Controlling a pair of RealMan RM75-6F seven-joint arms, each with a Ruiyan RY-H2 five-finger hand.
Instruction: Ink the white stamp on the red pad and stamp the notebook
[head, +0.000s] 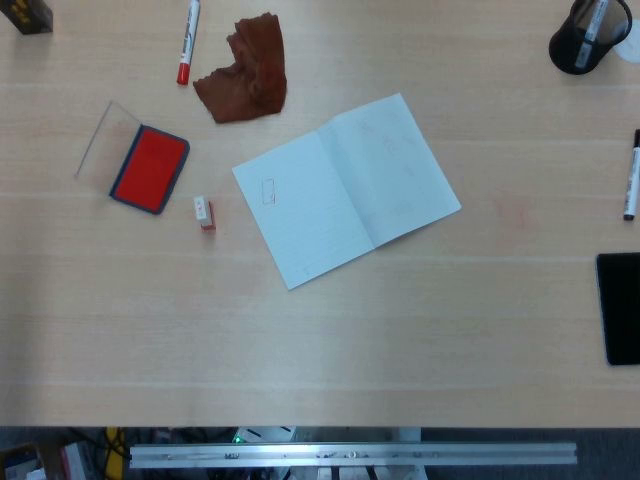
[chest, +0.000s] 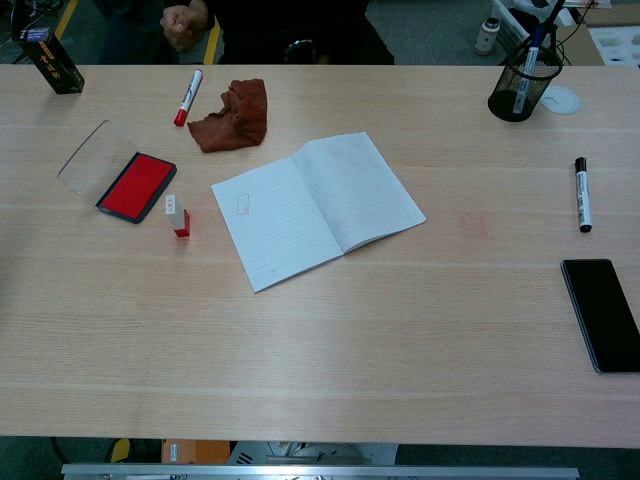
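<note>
The small white stamp (head: 204, 213) (chest: 177, 216) with a red base stands on the table, just right of the red ink pad (head: 150, 169) (chest: 137, 187). The pad lies open in its dark frame, its clear lid (head: 105, 138) (chest: 86, 158) folded out to the left. The open notebook (head: 345, 187) (chest: 315, 206) lies tilted at the table's middle, and a faint rectangular stamp mark (head: 267, 190) (chest: 242, 206) shows on its left page. Neither of my hands appears in either view.
A brown cloth (head: 245, 70) (chest: 232, 116) and a red marker (head: 188, 40) (chest: 187, 96) lie behind the notebook. At the right are a black mesh pen cup (head: 588, 36) (chest: 520, 84), a black marker (head: 632, 176) (chest: 582, 194) and a black phone (head: 620, 307) (chest: 603, 313). A dark box (chest: 48, 58) sits far left.
</note>
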